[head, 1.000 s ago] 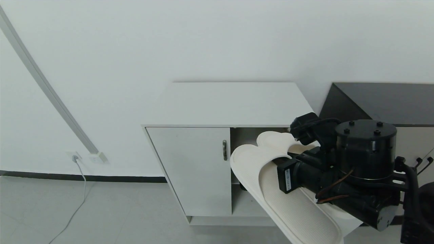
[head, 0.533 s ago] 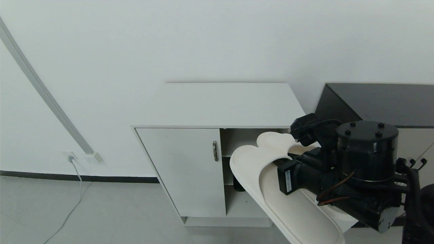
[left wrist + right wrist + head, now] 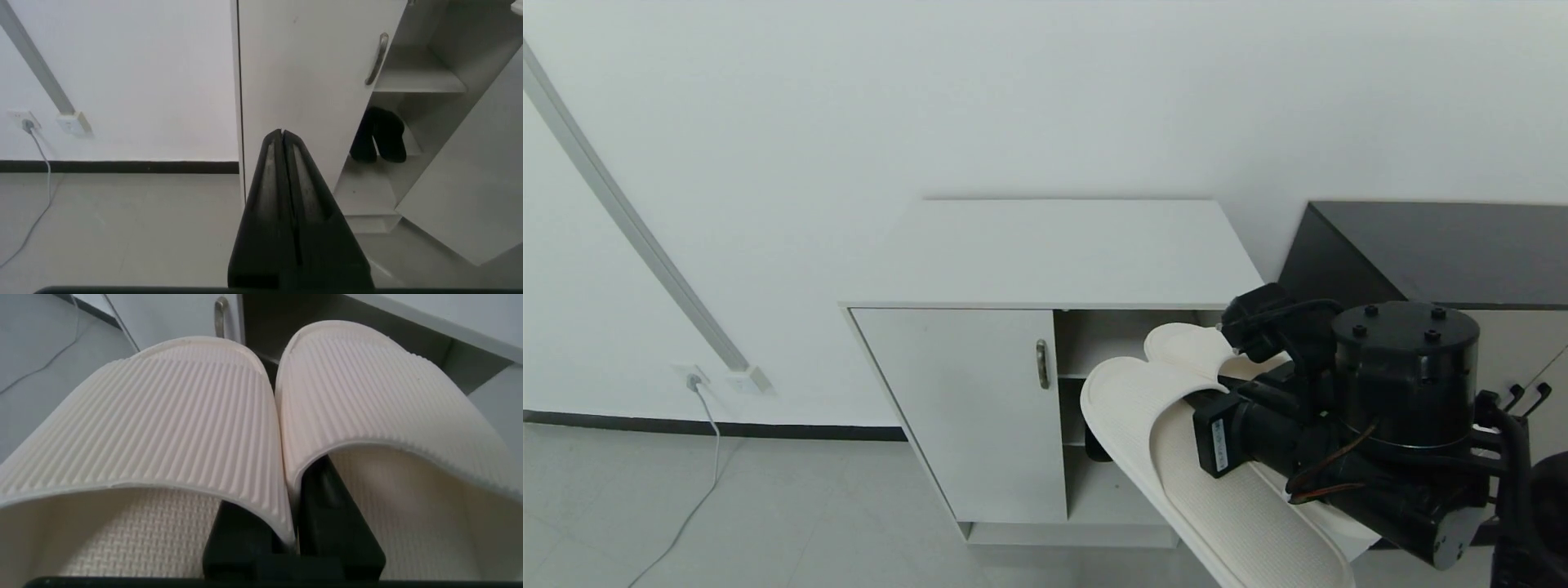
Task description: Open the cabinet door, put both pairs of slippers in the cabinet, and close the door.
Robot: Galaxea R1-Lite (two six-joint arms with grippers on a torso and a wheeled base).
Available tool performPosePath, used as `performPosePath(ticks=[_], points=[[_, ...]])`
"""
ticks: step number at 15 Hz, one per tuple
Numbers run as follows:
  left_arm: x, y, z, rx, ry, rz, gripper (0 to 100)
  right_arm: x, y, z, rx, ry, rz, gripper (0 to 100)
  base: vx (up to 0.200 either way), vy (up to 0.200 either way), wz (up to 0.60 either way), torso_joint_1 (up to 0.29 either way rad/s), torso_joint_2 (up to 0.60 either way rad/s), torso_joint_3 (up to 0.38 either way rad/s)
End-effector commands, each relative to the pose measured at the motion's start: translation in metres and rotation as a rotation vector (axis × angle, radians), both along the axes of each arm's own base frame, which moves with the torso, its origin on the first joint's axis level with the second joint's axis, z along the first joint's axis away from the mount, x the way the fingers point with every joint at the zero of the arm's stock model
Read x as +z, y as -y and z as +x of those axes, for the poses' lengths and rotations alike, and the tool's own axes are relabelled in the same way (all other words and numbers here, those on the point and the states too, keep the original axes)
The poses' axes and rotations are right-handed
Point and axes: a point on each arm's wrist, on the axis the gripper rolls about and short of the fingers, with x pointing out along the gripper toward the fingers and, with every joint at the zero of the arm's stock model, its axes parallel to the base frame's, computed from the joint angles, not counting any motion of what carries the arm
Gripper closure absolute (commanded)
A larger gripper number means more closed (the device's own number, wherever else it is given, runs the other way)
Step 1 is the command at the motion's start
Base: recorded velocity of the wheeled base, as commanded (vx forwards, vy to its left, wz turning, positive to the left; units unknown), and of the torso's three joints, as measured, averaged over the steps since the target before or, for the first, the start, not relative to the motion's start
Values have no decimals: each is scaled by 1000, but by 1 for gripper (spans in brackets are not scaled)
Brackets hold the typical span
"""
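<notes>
wall: plain white, behind everything.
floor: grey tiles, black skirting strip where it meets the wall.
cabinet: white, low, 2 doors, back against the wall, standing on the floor.
dark unit: black top, just beside the cabinet on the robot's right.
left door: shut, flat to the cabinet front.
right door: swung outward, so the right half of the cabinet is open and the inside shows.
white slippers: 1 pair, cream, ribbed straps, side by side and touching, held in the air in front of the open half, toes toward the opening, not inside yet.
right end effector: clamped on the white slippers, 1 finger inside each slipper, the 2 inner side walls pinched together between them.
left end effector: fingers together, holding nothing, hanging in front of the left door, well apart from the white slippers.
black slippers: 1 pair, in the middle compartment of the open half, lying side by side, on the lower shelf.
shelves: 2, white, split the open half into upper, middle and lower compartments, nothing seen on the upper one.
conduit: grey strip running slantwise down the wall, left of the cabinet.
handle: metal, vertical, at the left door's inner edge.
socket: low on the wall, near the conduit's foot.
cable: plugged into the socket, trailing onto the floor.
</notes>
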Motion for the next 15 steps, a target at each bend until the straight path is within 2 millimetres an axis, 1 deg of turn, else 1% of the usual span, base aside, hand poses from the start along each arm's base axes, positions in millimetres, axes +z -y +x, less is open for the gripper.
performPosePath(ticks=[1, 8, 15], points=[[0, 0, 0, 1, -1, 0, 100, -3, -2, 1, 1, -8, -9, 100, 0, 0, 0, 0, 0, 0], [0, 0, 0, 1, -1, -2, 100, -6, -2, 1, 3, -14, -16, 100, 0, 0, 0, -14, 28, 18], [0, 0, 0, 1, -1, -2, 100, -6, -3, 0, 7, -15, -17, 100, 0, 0, 0, -207, 500, 289]])
